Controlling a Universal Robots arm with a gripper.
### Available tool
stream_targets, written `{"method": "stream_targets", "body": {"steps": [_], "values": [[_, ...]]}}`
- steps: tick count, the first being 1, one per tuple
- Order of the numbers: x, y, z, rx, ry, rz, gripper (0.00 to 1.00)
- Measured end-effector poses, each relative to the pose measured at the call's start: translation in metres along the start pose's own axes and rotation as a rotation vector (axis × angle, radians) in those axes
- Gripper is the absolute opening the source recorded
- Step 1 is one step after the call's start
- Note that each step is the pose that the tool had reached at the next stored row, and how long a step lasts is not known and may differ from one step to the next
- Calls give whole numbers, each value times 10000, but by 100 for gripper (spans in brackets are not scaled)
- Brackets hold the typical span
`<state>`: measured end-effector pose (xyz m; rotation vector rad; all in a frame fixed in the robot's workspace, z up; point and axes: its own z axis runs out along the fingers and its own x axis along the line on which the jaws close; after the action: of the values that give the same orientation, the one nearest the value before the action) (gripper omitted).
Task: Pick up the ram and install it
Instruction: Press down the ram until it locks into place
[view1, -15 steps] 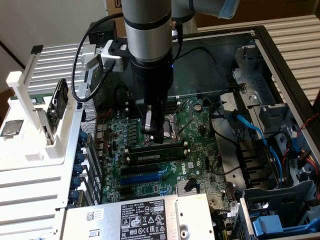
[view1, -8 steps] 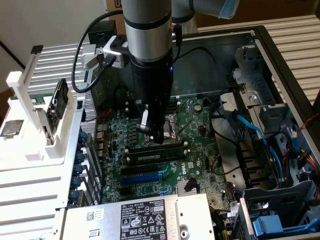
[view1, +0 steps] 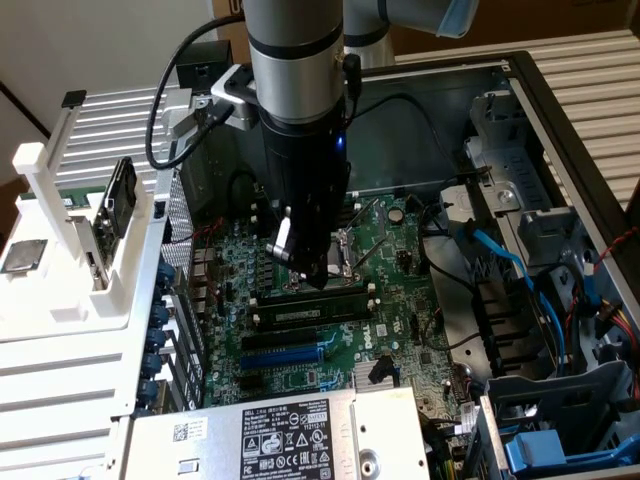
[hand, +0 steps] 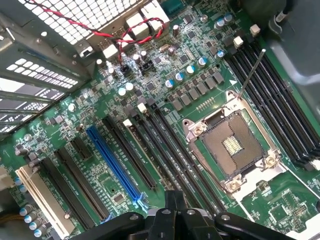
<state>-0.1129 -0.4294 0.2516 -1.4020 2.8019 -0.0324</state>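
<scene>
Claw: the claw (view1: 315, 278) hangs low over the motherboard (view1: 390, 300), close above the long black memory slots (view1: 305, 312) and beside the CPU socket (hand: 232, 145). Whether it is spread or pressed together I cannot tell, and no stick shows in it in the wrist view (hand: 175, 210).
Ram: the ram (view1: 120, 205) appears to be the labelled stick standing on edge in a memory slot, inside the computer case (view1: 560, 120).
Direction: from the claw, the ram lies close by, just below it in the exterior view, inside the case.
Long axis: it runs across the exterior view, left to right, parallel to the slots, which lie flat across the board.
Slots: one memory slot near the claw holds a labelled stick.
Surface: a crowded green board with capacitors, a blue expansion slot (hand: 115, 167) and red wires (hand: 125, 37).
Room: tight, with drive bays and blue cables (view1: 500, 255) on the exterior view's right.
</scene>
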Motion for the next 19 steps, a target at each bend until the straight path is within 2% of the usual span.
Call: {"method": "stream_targets", "body": {"steps": [9,19], "values": [[0,-1,0,-2,24,1113,10],[0,0,0,-4,58,2584,10]]}}
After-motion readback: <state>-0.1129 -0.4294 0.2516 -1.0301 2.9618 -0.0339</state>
